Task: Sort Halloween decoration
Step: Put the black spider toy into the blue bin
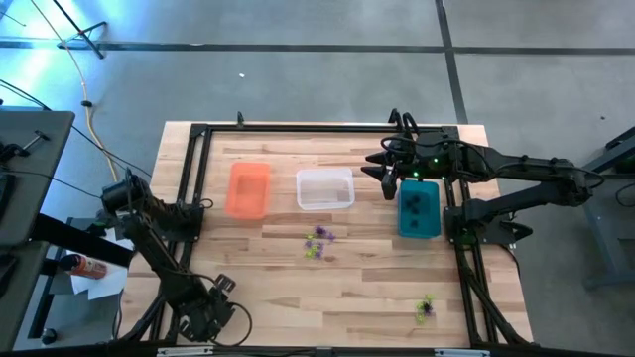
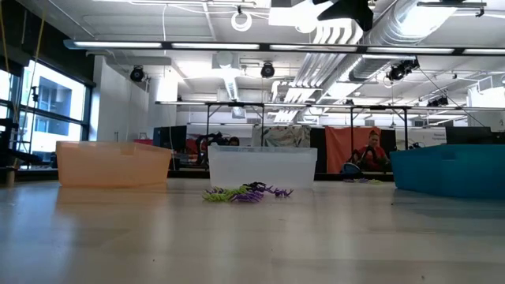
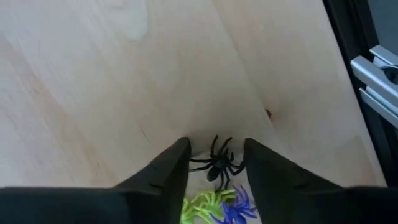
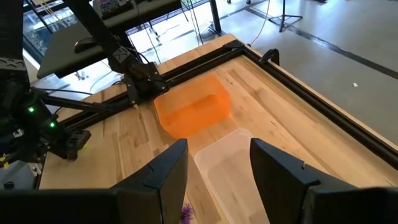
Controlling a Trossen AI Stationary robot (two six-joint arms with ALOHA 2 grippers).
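Wooden table point(image 1: 298, 288), black spider point(image 3: 219, 164) between fingers point(image 3: 168, 171).

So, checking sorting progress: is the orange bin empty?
Empty: the orange bin shows only bare floor from above and in the right wrist view.

The left gripper point(image 3: 216, 163) hides part of the spiders point(image 3: 219, 208). The teal bin point(image 2: 450, 168) is cut off at the low view's edge

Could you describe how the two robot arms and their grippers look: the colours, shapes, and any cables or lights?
Both arms are dark, jointed and slender. The right gripper has two black, wedge-shaped fingers with flat inner faces; the left gripper looks the same. Small green lights glow near the right arm's wrist, where black cables loop. The left arm also carries dark cables.
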